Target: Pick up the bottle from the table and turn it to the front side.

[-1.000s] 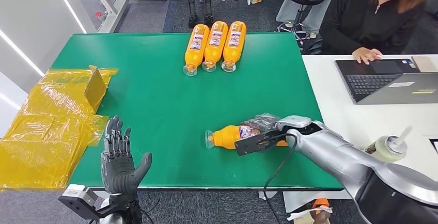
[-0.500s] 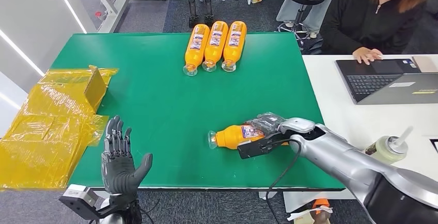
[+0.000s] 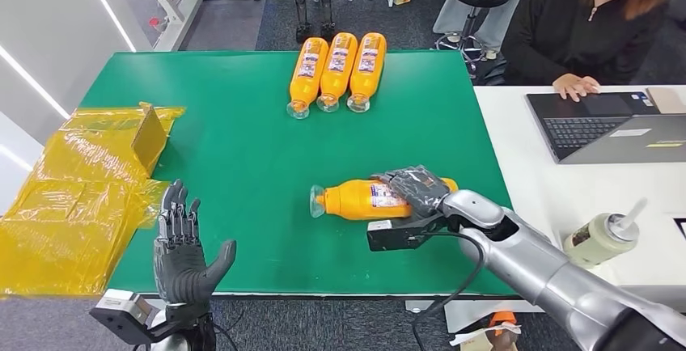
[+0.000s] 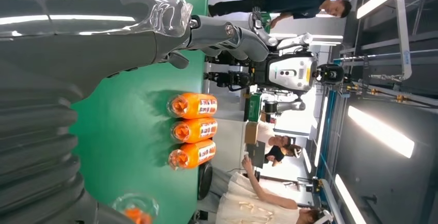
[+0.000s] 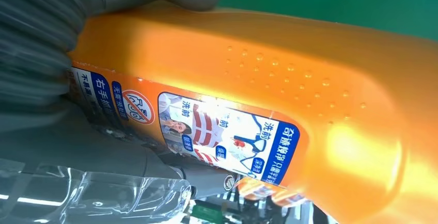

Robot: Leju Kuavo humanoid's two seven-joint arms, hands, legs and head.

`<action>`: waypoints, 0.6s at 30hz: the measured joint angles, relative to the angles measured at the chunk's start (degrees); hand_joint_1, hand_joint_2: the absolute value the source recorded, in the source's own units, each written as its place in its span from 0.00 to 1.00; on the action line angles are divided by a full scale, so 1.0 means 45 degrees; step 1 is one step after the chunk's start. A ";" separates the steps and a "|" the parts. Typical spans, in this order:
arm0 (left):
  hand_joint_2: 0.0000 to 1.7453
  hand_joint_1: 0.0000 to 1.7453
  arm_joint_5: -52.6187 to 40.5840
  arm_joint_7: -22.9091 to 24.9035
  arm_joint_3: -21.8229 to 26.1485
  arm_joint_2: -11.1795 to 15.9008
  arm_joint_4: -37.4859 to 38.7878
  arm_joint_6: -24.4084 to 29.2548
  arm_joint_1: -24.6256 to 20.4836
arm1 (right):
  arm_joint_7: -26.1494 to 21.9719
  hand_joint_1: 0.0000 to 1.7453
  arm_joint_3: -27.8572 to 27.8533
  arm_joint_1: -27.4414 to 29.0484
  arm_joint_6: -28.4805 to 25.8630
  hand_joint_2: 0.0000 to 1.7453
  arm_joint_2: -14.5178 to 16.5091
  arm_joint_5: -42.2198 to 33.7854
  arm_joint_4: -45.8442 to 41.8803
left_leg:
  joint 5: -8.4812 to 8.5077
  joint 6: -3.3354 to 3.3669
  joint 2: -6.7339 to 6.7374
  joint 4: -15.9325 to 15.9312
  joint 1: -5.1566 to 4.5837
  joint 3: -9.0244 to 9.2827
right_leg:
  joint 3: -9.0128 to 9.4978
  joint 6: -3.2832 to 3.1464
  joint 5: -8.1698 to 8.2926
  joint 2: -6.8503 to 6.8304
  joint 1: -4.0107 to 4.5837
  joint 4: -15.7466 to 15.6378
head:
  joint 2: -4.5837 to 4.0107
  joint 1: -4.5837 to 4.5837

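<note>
An orange bottle with a clear cap lies level, lifted a little above the green table, cap pointing left. My right hand grips its rear half, fingers wrapped over the body. The right wrist view is close on the orange bottle, its printed label facing the camera. My left hand stands open, fingers spread, at the table's near left edge, holding nothing. The left wrist view shows the left hand over the green surface.
Three more orange bottles lie side by side at the table's far edge. Crumpled yellow plastic and a box cover the left side. A person works at a laptop on the white desk to the right.
My right hand has closed round the bottle and raised it off the table, shifting it slightly left and farther away. The left hand has barely moved.
</note>
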 joint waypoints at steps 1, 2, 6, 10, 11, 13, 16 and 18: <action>1.00 0.00 -0.0023 0.0000 0.0016 -0.0013 0.0001 0.0004 0.0000 | -0.0027 1.00 -0.0197 0.0162 -0.0016 1.00 -0.0044 0.0078 -0.0194 | 0.0000 0.0000 -0.0001 0.0000 0.0000 -0.0001 | 0.0000 0.0000 0.0000 -0.0001 0.0000 0.0000 | 0.0000 0.0001; 1.00 0.00 -0.0057 0.0000 0.0030 -0.0028 0.0002 0.0012 -0.0002 | -0.0058 1.00 -0.0395 0.0358 -0.0038 1.00 -0.0078 0.0180 -0.0392 | 0.0000 0.0000 -0.0001 0.0000 0.0000 -0.0001 | 0.0001 0.0000 0.0000 0.0000 0.0000 0.0000 | 0.0000 0.0001; 1.00 0.00 -0.0215 0.0000 0.0059 -0.0042 0.0039 0.0073 -0.0086 | -0.0051 1.00 -0.1237 0.1461 -0.0119 1.00 -0.0180 0.0687 -0.1597 | -0.0001 0.0000 -0.0004 0.0000 -0.0001 -0.0005 | 0.0000 0.0000 0.0000 -0.0001 -0.0001 -0.0002 | 0.0000 0.0002; 1.00 0.00 -0.0214 0.0000 0.0075 -0.0042 0.0131 0.0079 -0.0208 | -0.0040 1.00 -0.1796 0.2422 -0.0227 1.00 -0.0231 0.1054 -0.2665 | -0.0006 0.0000 -0.0001 -0.0002 0.0000 -0.0008 | -0.0006 0.0002 -0.0002 0.0004 0.0000 -0.0001 | 0.0000 -0.0001; 1.00 0.00 -0.0172 0.0000 0.0075 -0.0042 0.0158 0.0048 -0.0242 | -0.0113 1.00 -0.1934 0.2652 -0.0326 1.00 -0.0214 0.1189 -0.2904 | -0.0006 0.0000 -0.0008 -0.0003 0.0000 -0.0010 | -0.0006 0.0004 -0.0005 -0.0003 0.0000 -0.0001 | 0.0000 -0.0001; 1.00 0.00 0.0109 0.0007 0.0075 -0.0050 0.0253 -0.0185 -0.0328 | -0.0216 1.00 -0.2240 0.3152 -0.0683 1.00 -0.0085 0.1594 -0.3419 | -0.0006 0.0000 -0.0023 -0.0007 0.0002 -0.0015 | -0.0005 0.0008 -0.0009 -0.0018 0.0001 0.0000 | 0.0000 0.0000; 1.00 0.00 0.0946 0.0103 0.0075 -0.0098 0.0563 -0.1038 -0.0505 | -0.0172 1.00 -0.2655 0.3839 -0.1312 1.00 0.0301 0.2313 -0.4157 | -0.0006 -0.0001 -0.0015 -0.0010 0.0003 -0.0014 | -0.0006 0.0009 -0.0010 -0.0009 0.0001 0.0001 | 0.0000 0.0000; 1.00 0.00 0.1583 0.0272 0.0072 -0.0164 0.0801 -0.1788 -0.0616 | -0.0094 1.00 -0.2822 0.4190 -0.1524 1.00 0.0627 0.2717 -0.4523 | -0.0006 -0.0001 -0.0008 -0.0010 0.0003 -0.0012 | -0.0007 0.0009 -0.0010 -0.0002 0.0001 0.0001 | 0.0000 -0.0001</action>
